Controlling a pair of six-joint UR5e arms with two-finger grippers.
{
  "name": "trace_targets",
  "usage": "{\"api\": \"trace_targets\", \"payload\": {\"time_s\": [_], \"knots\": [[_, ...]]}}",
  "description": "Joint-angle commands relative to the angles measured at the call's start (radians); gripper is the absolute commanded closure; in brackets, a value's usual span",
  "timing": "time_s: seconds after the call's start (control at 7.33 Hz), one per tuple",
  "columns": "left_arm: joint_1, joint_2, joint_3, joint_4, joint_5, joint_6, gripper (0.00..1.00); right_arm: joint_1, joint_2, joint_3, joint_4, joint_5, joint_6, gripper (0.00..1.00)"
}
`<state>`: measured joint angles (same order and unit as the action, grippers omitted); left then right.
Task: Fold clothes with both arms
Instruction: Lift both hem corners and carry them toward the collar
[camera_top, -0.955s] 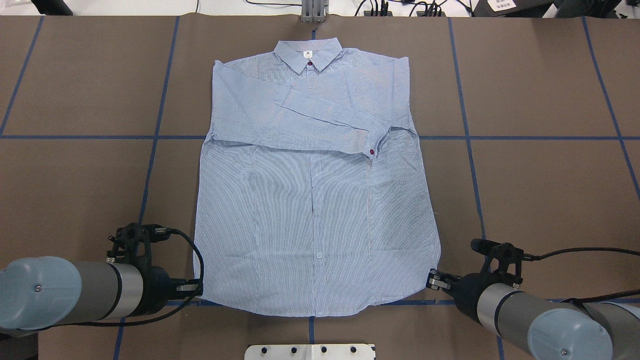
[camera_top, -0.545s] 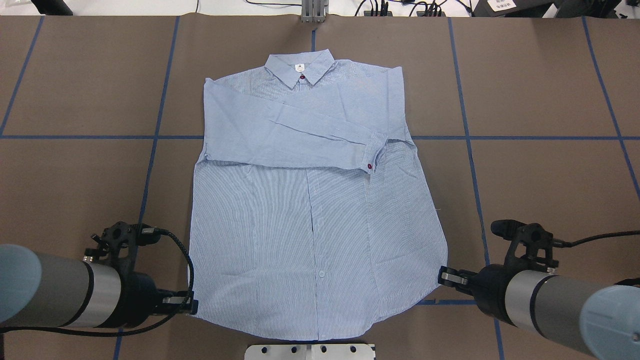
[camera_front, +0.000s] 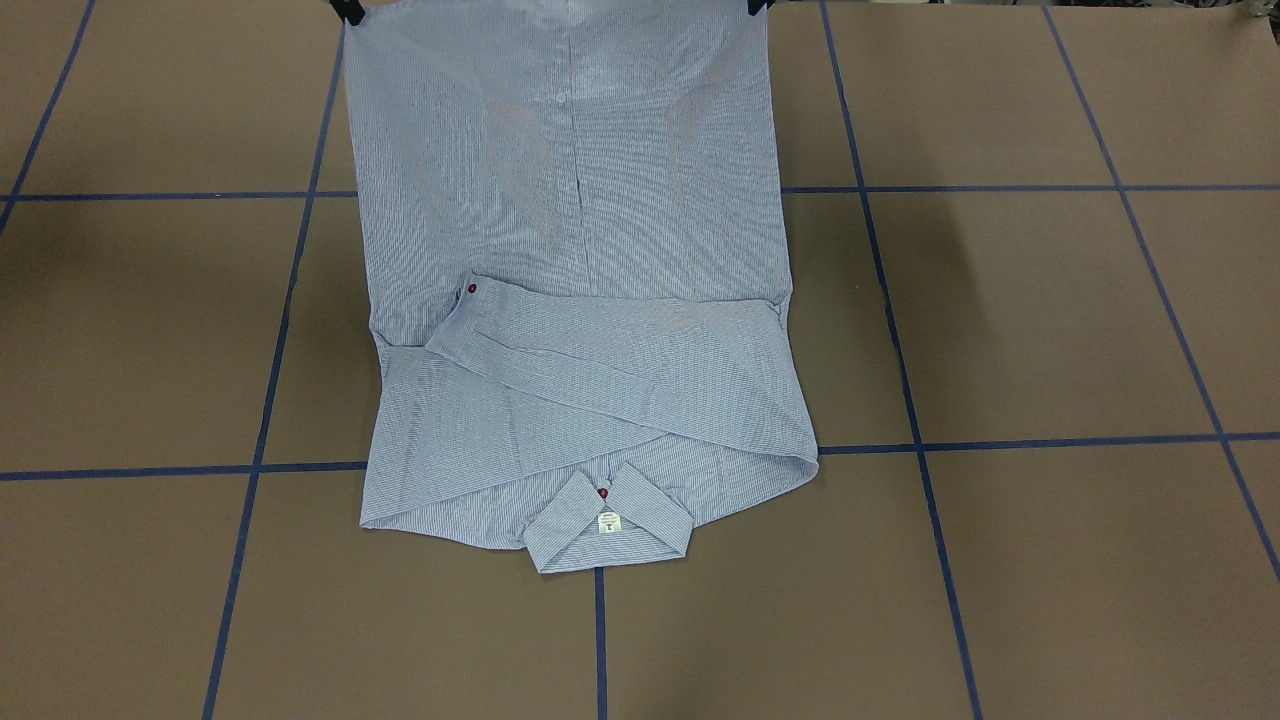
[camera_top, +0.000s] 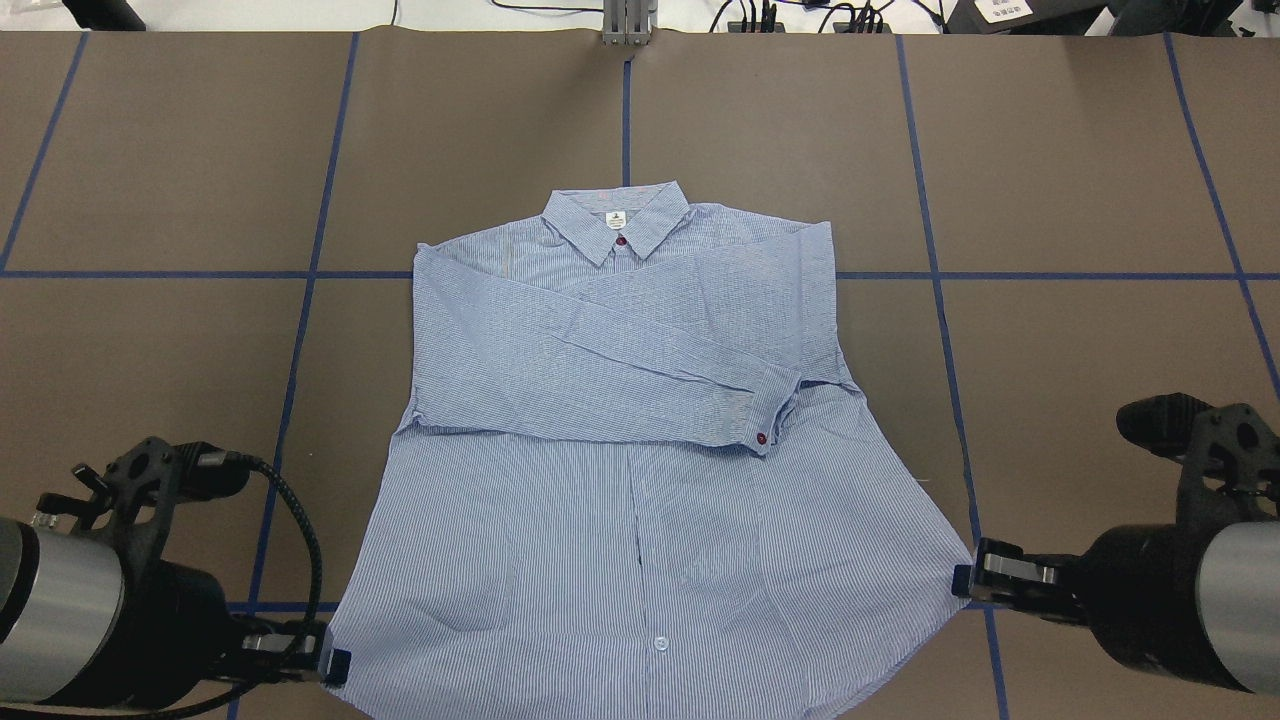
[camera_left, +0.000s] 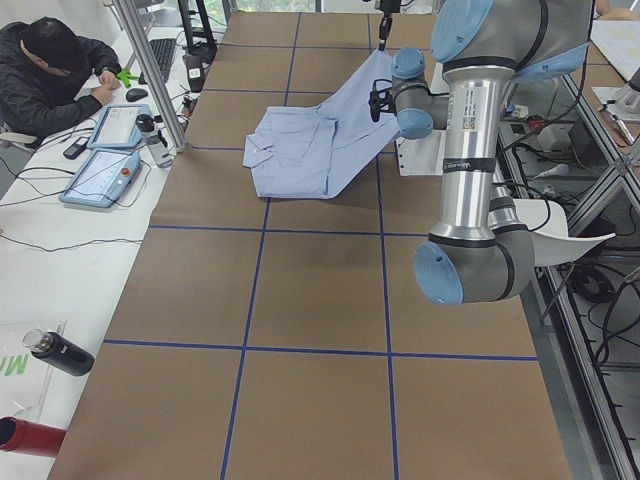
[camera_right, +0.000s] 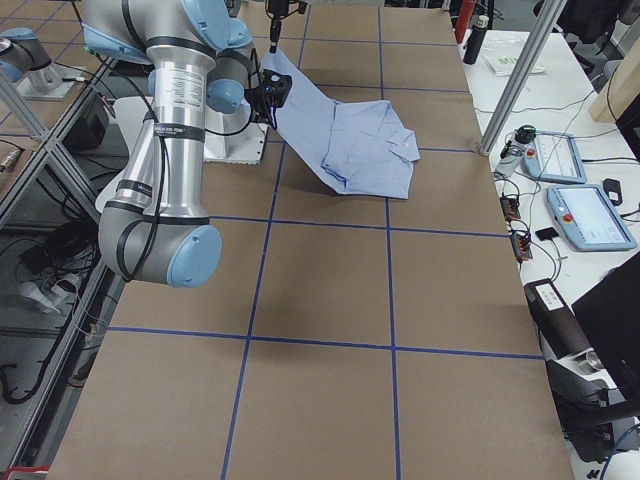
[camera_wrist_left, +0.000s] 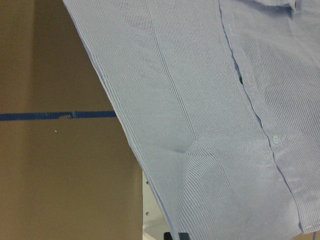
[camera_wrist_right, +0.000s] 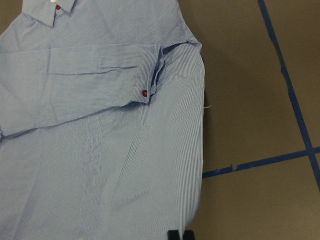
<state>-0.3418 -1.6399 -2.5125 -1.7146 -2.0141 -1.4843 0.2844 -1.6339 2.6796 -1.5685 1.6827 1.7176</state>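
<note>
Shirt: the light blue, finely striped button-up shirt (camera_top: 620, 400) lies with its collar end on the brown paper-covered table (camera_top: 1080, 200); the hem end is lifted toward the robot.
Left claw: the black left gripper (camera_top: 335, 664) pinches one hem corner.
Right claw: the black right gripper (camera_top: 962, 580) pinches the other hem corner.
Done: the long sleeve (camera_top: 600, 365) lies folded across the chest.
Left to do: as I judge, the fold from hem to collar.

Open table (camera_top: 1080, 180) flanks shirt (camera_top: 620, 400); white pedestal (camera_left: 418, 158) below lifted hem.

Brown table (camera_top: 1080, 150), blue tape lines (camera_top: 1050, 275), shirt (camera_top: 620, 360) partly resting
</note>
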Motion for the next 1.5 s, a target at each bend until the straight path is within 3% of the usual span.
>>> {"api": "trace_targets", "payload": {"time_s": [0.0, 0.27, 0.55, 0.68, 0.95, 1.36], "knots": [[-0.124, -0.127, 0.157, 0.035, 0.006, 0.001, 1.0, 0.112, 0.185, -0.209, -0.018, 0.006, -0.021, 1.0], [-0.218, -0.234, 0.309, 0.035, 0.098, 0.028, 1.0, 0.151, 0.225, -0.311, -0.008, -0.032, -0.097, 1.0], [-0.323, -0.264, 0.353, 0.035, 0.138, 0.059, 1.0, 0.241, 0.352, -0.41, -0.014, -0.054, -0.113, 1.0], [-0.357, -0.271, 0.365, 0.035, 0.138, 0.074, 1.0, 0.29, 0.362, -0.415, -0.016, -0.041, -0.124, 1.0], [-0.39, -0.335, 0.452, 0.035, 0.147, 0.076, 1.0, 0.357, 0.414, -0.478, -0.019, -0.023, -0.177, 1.0], [-0.393, -0.419, 0.627, 0.021, 0.244, 0.14, 1.0, 0.393, 0.518, -0.659, -0.004, -0.024, -0.234, 1.0]]}}
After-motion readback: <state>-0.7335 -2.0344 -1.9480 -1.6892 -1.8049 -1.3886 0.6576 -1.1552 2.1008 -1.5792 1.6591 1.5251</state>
